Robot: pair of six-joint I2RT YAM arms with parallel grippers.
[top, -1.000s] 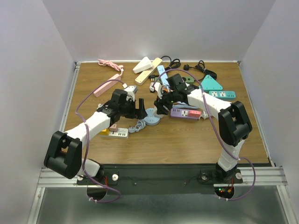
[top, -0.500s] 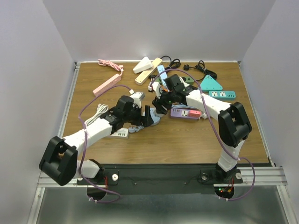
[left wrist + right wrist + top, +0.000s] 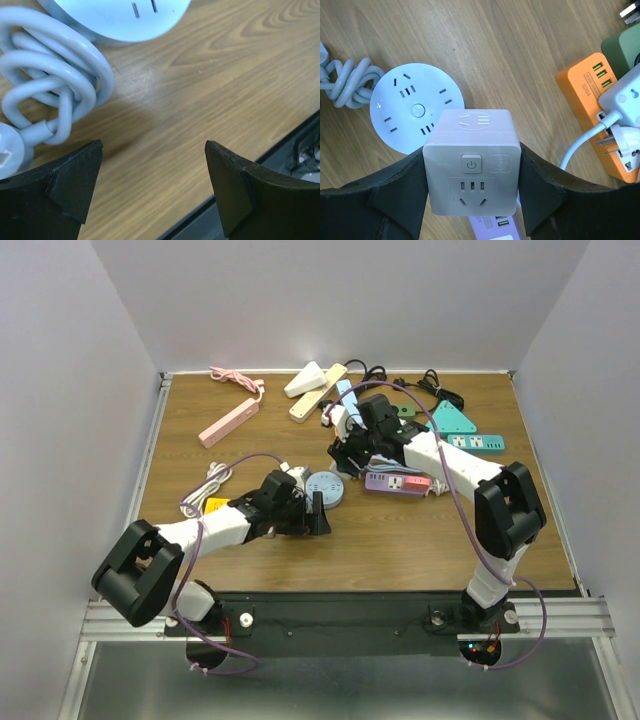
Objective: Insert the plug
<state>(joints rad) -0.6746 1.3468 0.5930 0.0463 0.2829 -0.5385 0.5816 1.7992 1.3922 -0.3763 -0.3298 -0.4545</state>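
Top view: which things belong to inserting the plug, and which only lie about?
Likely the job: white cube socket, round socket, its coiled cord.
Lying about: pink strip, purple strip, orange strip, teal triangular strip.

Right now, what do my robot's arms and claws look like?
The left arm and right arm have white links with bulky black joints. A thin purple cable loops along each. The left claw and right claw have two matte black, wedge-shaped fingers.

White cube socket [image 3: 472, 165]; pale blue round strip [image 3: 325, 486]; orange power bar [image 3: 580, 100].
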